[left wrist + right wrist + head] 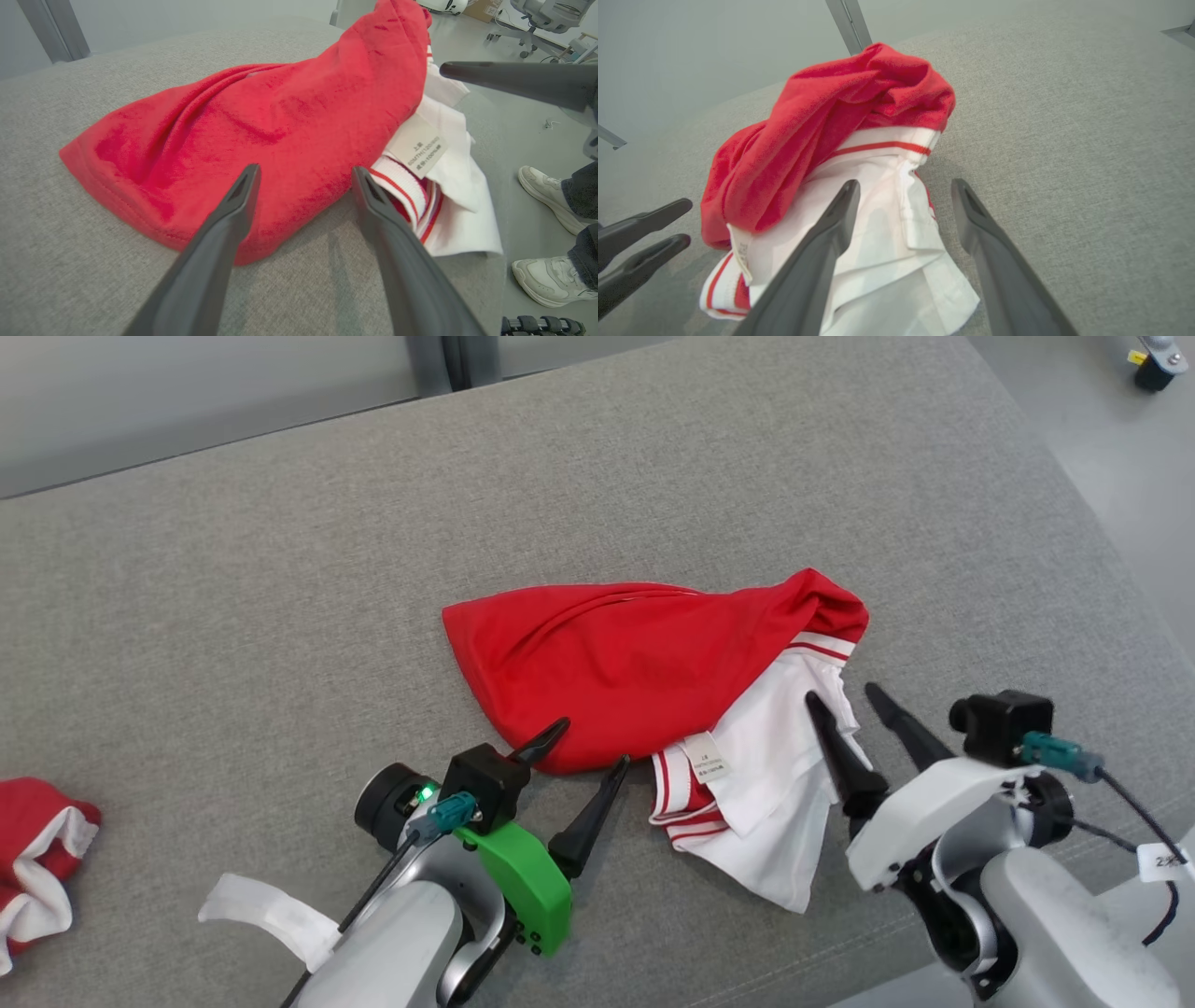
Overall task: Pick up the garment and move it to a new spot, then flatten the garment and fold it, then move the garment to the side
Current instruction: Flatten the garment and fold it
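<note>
While the garment (635,663) lies bunched near the middle of the grey tabletop (280,597), its white, red-striped part spills toward the near edge and stops just short of it. Bare cloth-covered surface runs wide to the left, beyond and to the right of the garment. The right edge slants away in the head view, with pale floor (1120,476) past it. The left gripper (593,741) sits at the red hem, jaws apart and holding nothing, with one tip over the fabric. The right gripper (840,692) has its jaws apart too, one tip over the white part and the other just beside it. A second red-and-white bundle (37,859) rests at the far left, well apart. The left wrist view adds what the head view lacks: a person's white shoes (546,191) on the floor off the near edge, and the print on the label (418,151), too small to read. The right wrist view shows the garment's bunched end piled higher than the rest, with bare tabletop stretching away to its right.
</note>
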